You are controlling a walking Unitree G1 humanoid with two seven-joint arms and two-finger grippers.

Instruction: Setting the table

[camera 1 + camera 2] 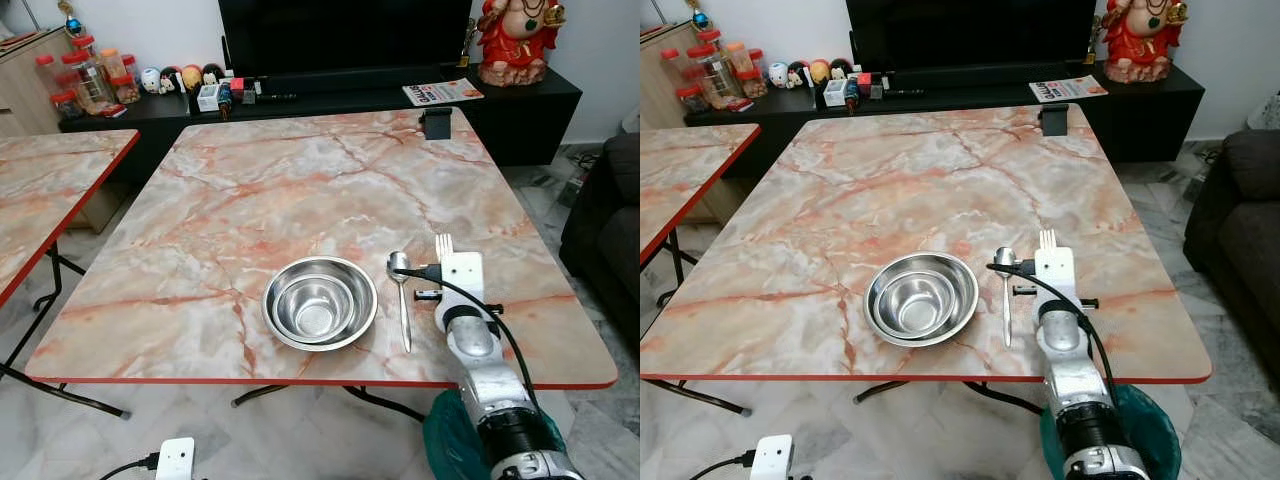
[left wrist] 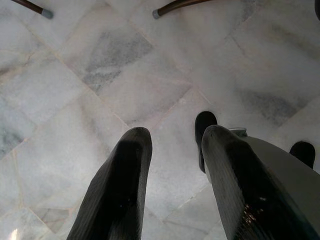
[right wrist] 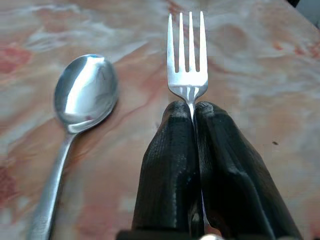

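A steel bowl (image 1: 320, 301) sits near the front edge of the marble table (image 1: 300, 190). Just right of it lies a spoon (image 1: 401, 295), bowl end pointing away from me. My right gripper (image 3: 193, 117) is shut on a fork (image 3: 188, 60), holding it by the neck just above the table, right of the spoon; its tines (image 1: 444, 243) poke out past the white wrist. In the left wrist view my left gripper (image 2: 172, 137) hangs open over the floor.
A small black object (image 1: 436, 122) stands at the table's far right edge. A second marble table (image 1: 50, 190) is on the left. A dark TV console (image 1: 330, 95) with jars and figurines runs behind, and a sofa (image 1: 610, 230) sits at right.
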